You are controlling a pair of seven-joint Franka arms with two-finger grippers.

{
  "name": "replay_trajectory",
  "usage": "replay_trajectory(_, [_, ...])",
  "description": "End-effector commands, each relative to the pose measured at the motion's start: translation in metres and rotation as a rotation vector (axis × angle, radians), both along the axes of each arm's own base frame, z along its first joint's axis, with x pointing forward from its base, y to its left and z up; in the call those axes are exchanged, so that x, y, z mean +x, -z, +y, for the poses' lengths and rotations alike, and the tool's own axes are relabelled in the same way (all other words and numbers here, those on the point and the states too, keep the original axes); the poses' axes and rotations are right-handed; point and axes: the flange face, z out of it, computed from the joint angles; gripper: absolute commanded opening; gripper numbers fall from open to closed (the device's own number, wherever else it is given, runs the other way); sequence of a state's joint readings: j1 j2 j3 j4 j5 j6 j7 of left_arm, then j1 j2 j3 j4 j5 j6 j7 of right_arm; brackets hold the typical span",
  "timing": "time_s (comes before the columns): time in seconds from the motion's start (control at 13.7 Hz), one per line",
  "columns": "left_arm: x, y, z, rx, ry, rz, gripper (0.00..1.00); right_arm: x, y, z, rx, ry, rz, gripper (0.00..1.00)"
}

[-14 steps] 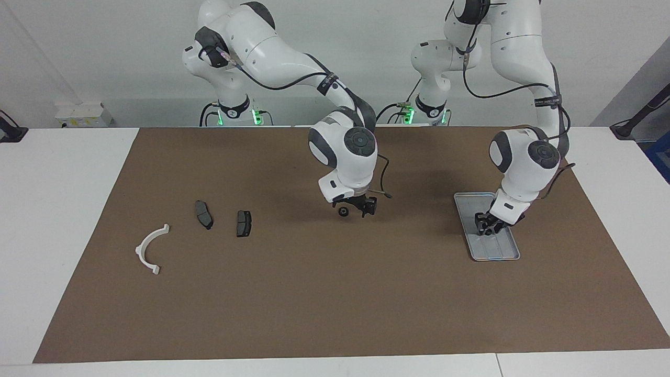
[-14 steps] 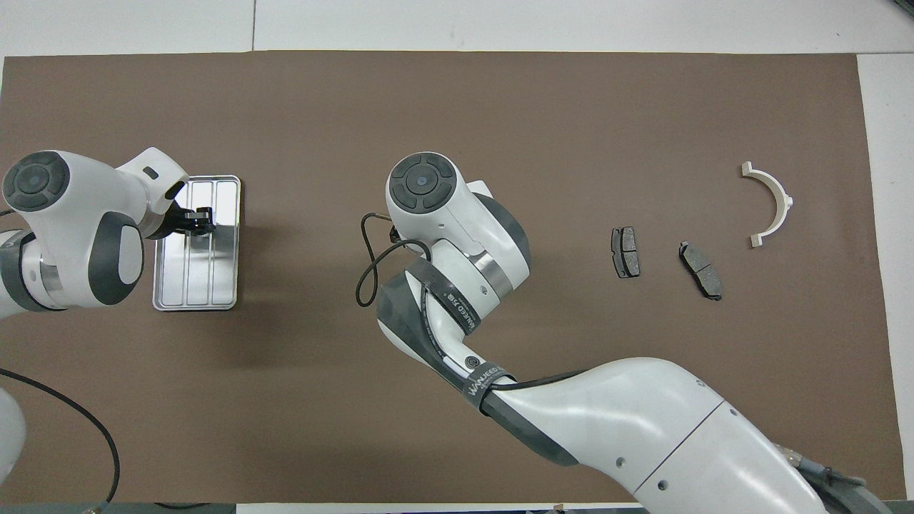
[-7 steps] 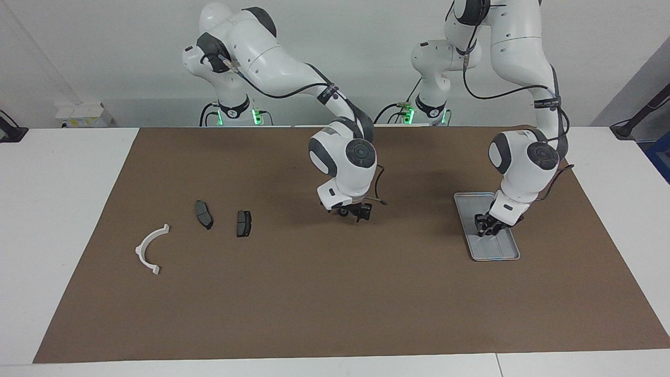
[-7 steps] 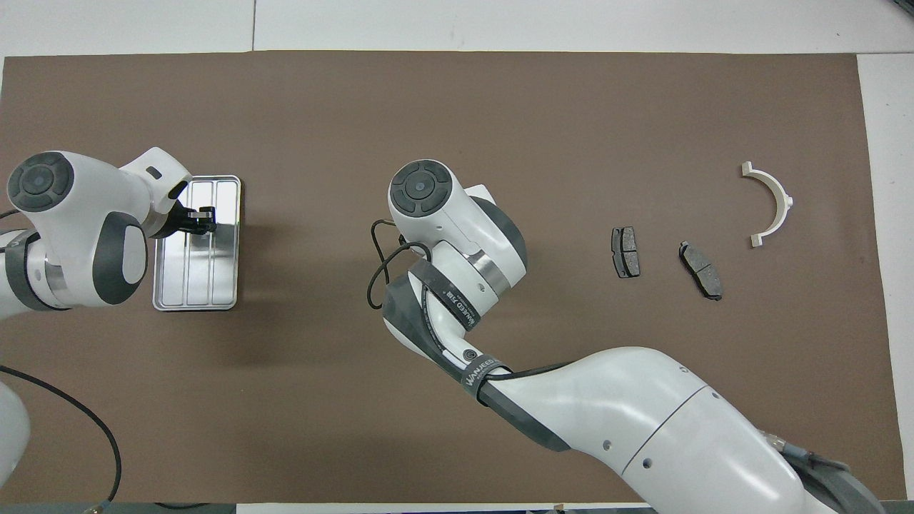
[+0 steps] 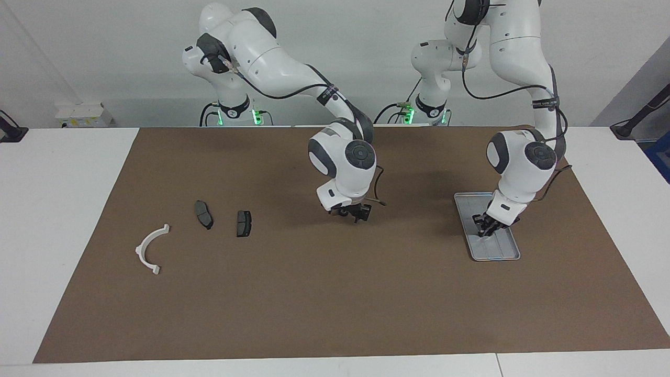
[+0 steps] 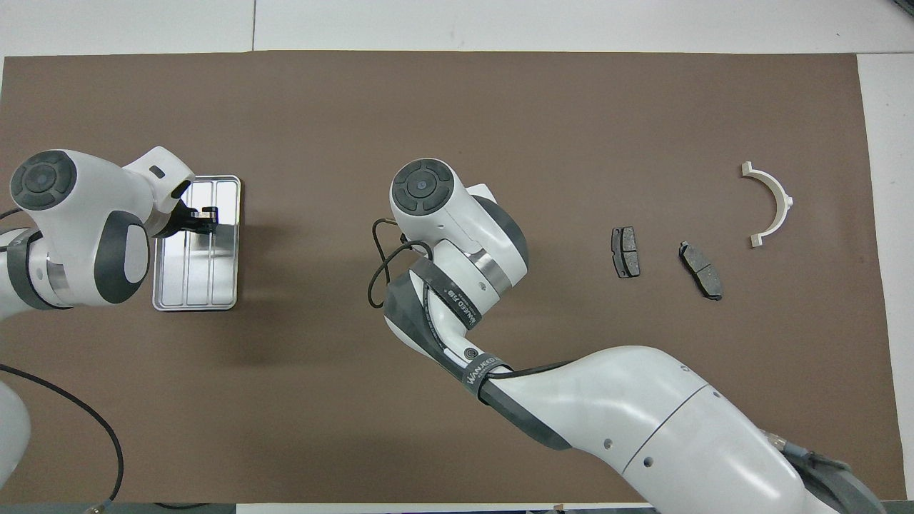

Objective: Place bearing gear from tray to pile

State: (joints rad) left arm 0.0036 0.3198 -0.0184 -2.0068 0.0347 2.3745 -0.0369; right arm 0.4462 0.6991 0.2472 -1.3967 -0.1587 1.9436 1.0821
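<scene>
Right claw (image 5: 352, 213) low over the mat's middle, open at a small dark gear (image 5: 343, 211)

The left claw (image 5: 485, 226) hangs over the silver tray (image 5: 467, 230) at the left arm's end; I cannot tell whether it is spread or pressed together. The pile, a white half-ring (image 5: 148, 250) and 2 dark brake pads (image 5: 203, 214) (image 5: 243, 223), lies toward the right arm's end.

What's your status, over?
Left end effector low over tray. Right end effector low at bearing gear, mid-table. Not yet at pile. Nothing lies between.
</scene>
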Motion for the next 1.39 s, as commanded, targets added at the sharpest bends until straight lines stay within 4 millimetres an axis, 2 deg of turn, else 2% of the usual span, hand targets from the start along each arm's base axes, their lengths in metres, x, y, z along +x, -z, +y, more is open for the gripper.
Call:
replay_trajectory(0.0, [0.006, -0.015, 0.012, 0.009, -0.015, 0.055, 0.00, -0.002, 0.001, 0.000, 0.001, -0.039, 0.005, 0.84])
replay_trajectory(0.22, [0.008, -0.037, 0.009, -0.030, -0.055, 0.073, 0.00, -0.007, 0.004, 0.003, 0.000, -0.047, 0.017, 0.84])
replay_trajectory(0.36, [0.007, -0.044, 0.000, -0.041, -0.128, 0.066, 0.00, -0.010, 0.007, 0.003, 0.002, -0.058, 0.023, 0.84])
replay_trajectory(0.51, [0.005, -0.042, -0.017, -0.041, -0.165, 0.072, 0.00, -0.010, 0.012, 0.002, -0.002, -0.062, 0.027, 0.82])
replay_trajectory(0.8, [0.004, -0.043, -0.018, -0.041, -0.167, 0.074, 0.00, -0.009, 0.012, 0.000, 0.003, -0.090, 0.030, 0.77])
replay_trajectory(1.09, [0.004, -0.043, -0.018, -0.041, -0.167, 0.072, 0.00, -0.005, 0.012, -0.005, 0.008, -0.116, 0.035, 0.58])
replay_trajectory(1.31, [0.004, -0.043, -0.017, -0.040, -0.170, 0.075, 0.00, -0.004, 0.013, -0.008, 0.010, -0.128, 0.038, 0.50])
